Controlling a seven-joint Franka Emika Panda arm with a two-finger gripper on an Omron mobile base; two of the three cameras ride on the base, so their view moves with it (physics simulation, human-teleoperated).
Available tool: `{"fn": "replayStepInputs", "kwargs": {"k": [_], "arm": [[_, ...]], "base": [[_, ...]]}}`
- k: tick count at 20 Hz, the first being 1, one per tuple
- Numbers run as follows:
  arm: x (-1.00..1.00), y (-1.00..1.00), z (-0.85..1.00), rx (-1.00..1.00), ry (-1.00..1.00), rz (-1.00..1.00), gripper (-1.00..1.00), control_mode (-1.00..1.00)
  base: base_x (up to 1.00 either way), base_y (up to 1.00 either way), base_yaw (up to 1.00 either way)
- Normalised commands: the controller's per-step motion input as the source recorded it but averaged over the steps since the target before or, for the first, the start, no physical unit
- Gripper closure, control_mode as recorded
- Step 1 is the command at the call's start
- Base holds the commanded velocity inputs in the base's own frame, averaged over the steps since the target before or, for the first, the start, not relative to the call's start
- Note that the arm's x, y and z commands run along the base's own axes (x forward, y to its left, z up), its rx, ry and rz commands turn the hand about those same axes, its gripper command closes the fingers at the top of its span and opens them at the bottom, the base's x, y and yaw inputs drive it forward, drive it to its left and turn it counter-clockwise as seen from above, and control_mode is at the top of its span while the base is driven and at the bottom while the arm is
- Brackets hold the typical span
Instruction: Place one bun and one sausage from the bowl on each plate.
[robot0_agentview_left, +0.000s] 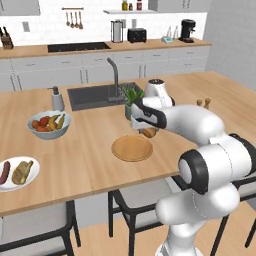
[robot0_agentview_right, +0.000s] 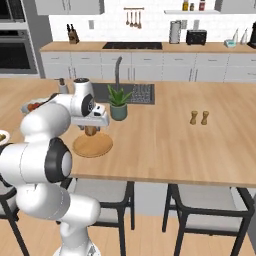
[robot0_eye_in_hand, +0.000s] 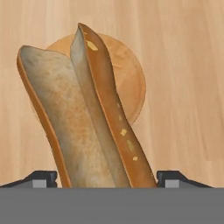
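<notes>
The wooden desk (robot0_agentview_left: 90, 150) carries a tan wooden plate (robot0_agentview_left: 132, 148) near its front edge, a pale-blue fruit bowl (robot0_agentview_left: 49, 125), a white plate (robot0_agentview_left: 17, 173) at the left, a potted plant (robot0_agentview_right: 118, 104) beside the sink (robot0_agentview_left: 95, 95), and two small shakers (robot0_agentview_right: 199, 118).

In the hand view the tan plate (robot0_eye_in_hand: 131, 78) is largely covered by the split bun (robot0_eye_in_hand: 83, 118), whose lower end is cut off. In the left base view the white plate (robot0_agentview_left: 31, 176) is clipped by the picture's edge.

Fruit bowl (robot0_agentview_left: 49, 124); potted plant (robot0_agentview_right: 118, 103); sink (robot0_agentview_left: 95, 95)
</notes>
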Motion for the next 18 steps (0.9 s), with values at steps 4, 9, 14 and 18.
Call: {"fn": "replayStepInputs", "kwargs": {"k": [4,9,14,18], "arm": [[0.0,0.0,0.0,0.0,0.0,0.0,1.0,1.0],[0.72,-0.11,-0.38,0.03,-0.01,0.07,1.0,-1.0],[0.72,-0.03,-0.8,0.0,0.0,0.03,1.0,-1.0],[0.4,0.0,-0.64,0.0,0.0,0.0,1.0,-1.0]], "base": [[0.43,-0.02,0.09],[0.0,0.0,0.0],[0.0,0.0,0.0],[0.0,0.0,0.0]]}}
